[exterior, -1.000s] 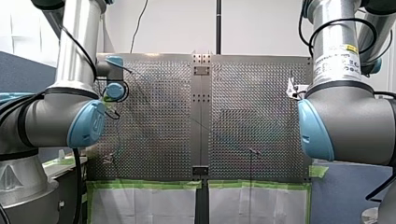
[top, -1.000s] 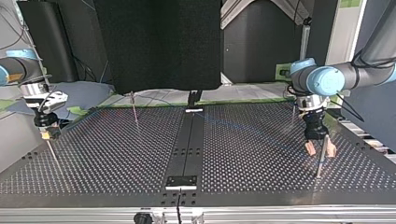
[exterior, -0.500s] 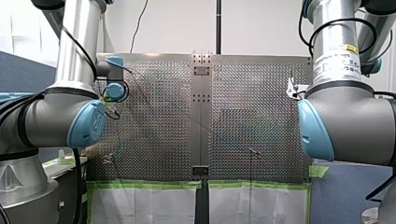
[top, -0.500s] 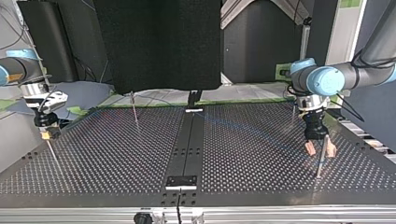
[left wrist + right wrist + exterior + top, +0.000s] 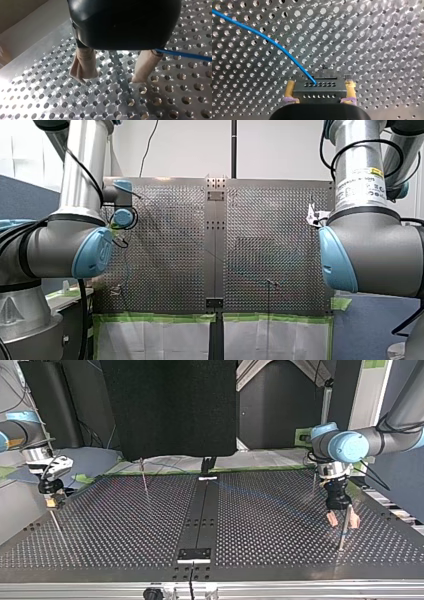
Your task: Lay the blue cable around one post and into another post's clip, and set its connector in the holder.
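In the right wrist view my right gripper (image 5: 320, 83) has its yellow-padded fingers against both sides of a black connector (image 5: 319, 92). The blue cable (image 5: 274, 45) leaves the connector's top and curves away over the perforated plate. At the top view's left this gripper (image 5: 51, 503) hangs just above a thin post (image 5: 56, 527). My left gripper (image 5: 111, 78) stands open, its beige pads (image 5: 83, 67) close above the plate. The cable (image 5: 185, 54) passes beside one of its fingers. At the top view's right it (image 5: 342, 521) straddles another thin post (image 5: 343, 535).
A third thin post (image 5: 145, 480) stands near the far side of the plate in the top view. A dark rail (image 5: 200, 520) runs down the table's middle. Green tape (image 5: 160, 317) lines the plate's near edge in the front view.
My right gripper has lifted very slightly in the top view. My left gripper has not moved.
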